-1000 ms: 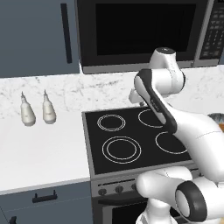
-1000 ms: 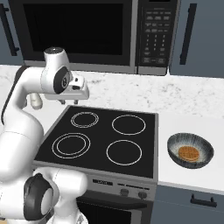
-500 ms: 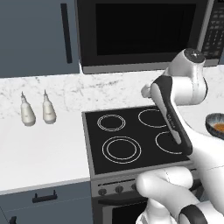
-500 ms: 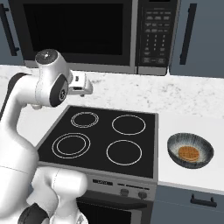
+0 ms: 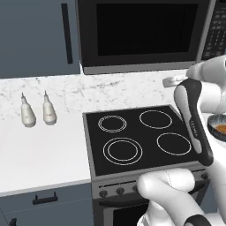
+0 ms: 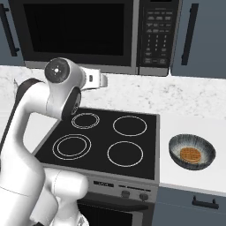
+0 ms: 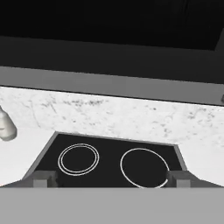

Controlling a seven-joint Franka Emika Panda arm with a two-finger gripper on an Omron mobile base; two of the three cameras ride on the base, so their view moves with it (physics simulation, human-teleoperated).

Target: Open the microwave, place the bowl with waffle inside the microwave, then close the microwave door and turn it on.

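The gripper (image 7: 109, 178) is hanging over the stovetop (image 6: 106, 139) with its jaws spread wide and nothing between them. The microwave door (image 6: 75, 33) is sitting shut above, at twelve o'clock. It looks rigid and hinged, and is likely best taken at its edge beside the button panel (image 6: 158, 32). The bowl (image 6: 192, 151) with the waffle (image 6: 191, 155) is waiting on the counter (image 6: 194, 176) at three o'clock, looking light but smooth-rimmed. Room under the door looks tight.

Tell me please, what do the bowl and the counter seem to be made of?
Bowl: probably glazed ceramic; dark grey-blue with a speckled rim and a slight sheen, holding the waffle. Counter: looks like smooth stone or laminate; plain white. Being rendered, neither is certain.
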